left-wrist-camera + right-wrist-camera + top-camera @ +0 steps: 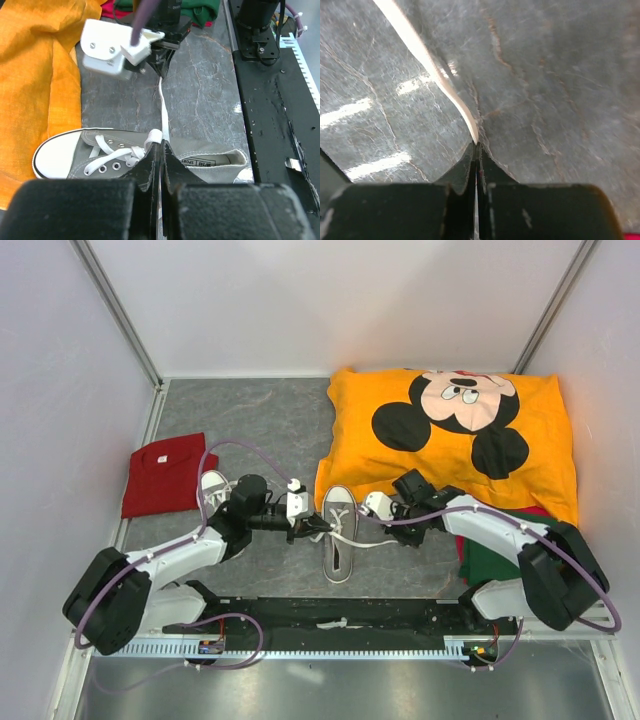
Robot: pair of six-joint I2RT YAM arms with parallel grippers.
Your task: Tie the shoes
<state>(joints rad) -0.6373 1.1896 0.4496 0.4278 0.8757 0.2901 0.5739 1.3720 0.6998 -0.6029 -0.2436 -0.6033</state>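
On the grey table (270, 420) my left gripper (160, 150) and right gripper (476, 150) both pinch the lace (164, 107); pulling too hard could, I reckon, drag the shoe (100, 150) or slip my grip

The shoe (125, 155) just ahead of the left claw (160, 149) is matt grey canvas with a smooth white rubber toe cap (52, 159). Its lace (164, 112) is flat white woven cloth. The claw's fingers (145, 172) look black, matt and grainy. Under the right claw (476, 150) the bench (560, 75) is grey, stone-veined, with a soft sheen. Off to the left claw's side, the orange cloth (35, 75) shows a coarse weave.
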